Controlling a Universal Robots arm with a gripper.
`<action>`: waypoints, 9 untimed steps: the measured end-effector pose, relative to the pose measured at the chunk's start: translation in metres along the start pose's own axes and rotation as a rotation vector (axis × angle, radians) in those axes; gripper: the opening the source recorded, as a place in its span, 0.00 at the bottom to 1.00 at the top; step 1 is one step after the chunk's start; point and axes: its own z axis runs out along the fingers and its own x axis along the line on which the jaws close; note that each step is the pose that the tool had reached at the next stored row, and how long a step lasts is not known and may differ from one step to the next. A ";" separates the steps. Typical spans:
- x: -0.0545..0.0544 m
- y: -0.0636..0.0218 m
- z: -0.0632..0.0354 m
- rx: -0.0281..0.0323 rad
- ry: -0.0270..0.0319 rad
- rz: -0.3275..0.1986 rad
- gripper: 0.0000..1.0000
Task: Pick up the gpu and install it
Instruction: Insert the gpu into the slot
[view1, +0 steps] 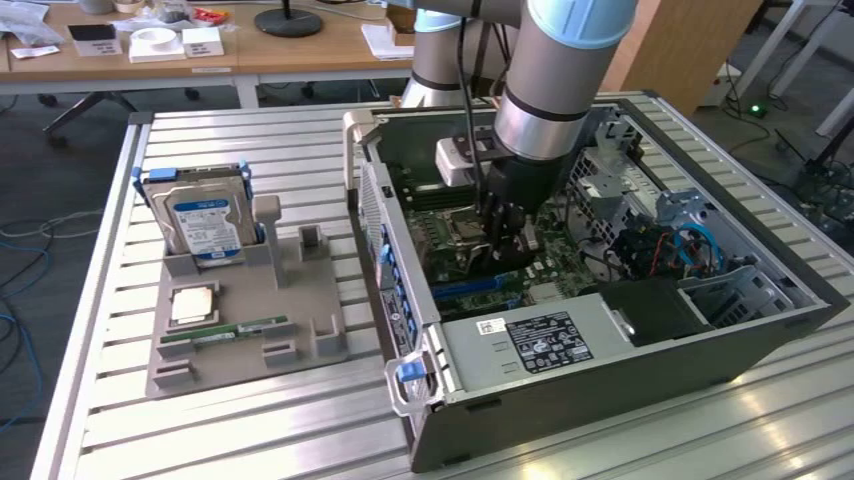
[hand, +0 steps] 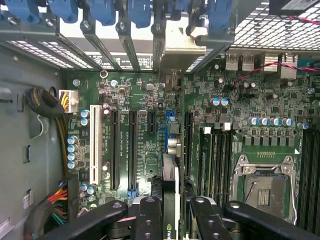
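The slatted table (view1: 267, 140) carries everything. On it, the open computer case (view1: 601, 390) is laid on its side, so that the motherboard (hand: 145, 100) faces upward and can be reached from above. For this reason the arm (view1: 554, 90) is lowered into the case.

Beside the case, towards the exterior view's left, a grey holder (view1: 240, 355) is placed. A hard drive (view1: 203, 222) is stood upright in it and a RAM stick (view1: 227, 330) is laid flat. Each is kept in its own seat, probably so that it can be taken easily.

The tool (hand: 175, 215) is closed narrowly on the gpu (hand: 170, 175). The card is held on its edge over the motherboard, parallel to the long black slots (hand: 114, 150). This pose is judged to let its connector meet a slot. Whether the gpu is already touching a slot cannot be told.
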 end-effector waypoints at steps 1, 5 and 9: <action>0.000 0.0005 0.0000 0.0000 0.0000 0.000 0.26; 0.000 0.0016 0.0013 0.0000 0.0000 0.000 0.26; 0.000 0.0025 0.0024 -0.0002 0.0004 0.000 0.26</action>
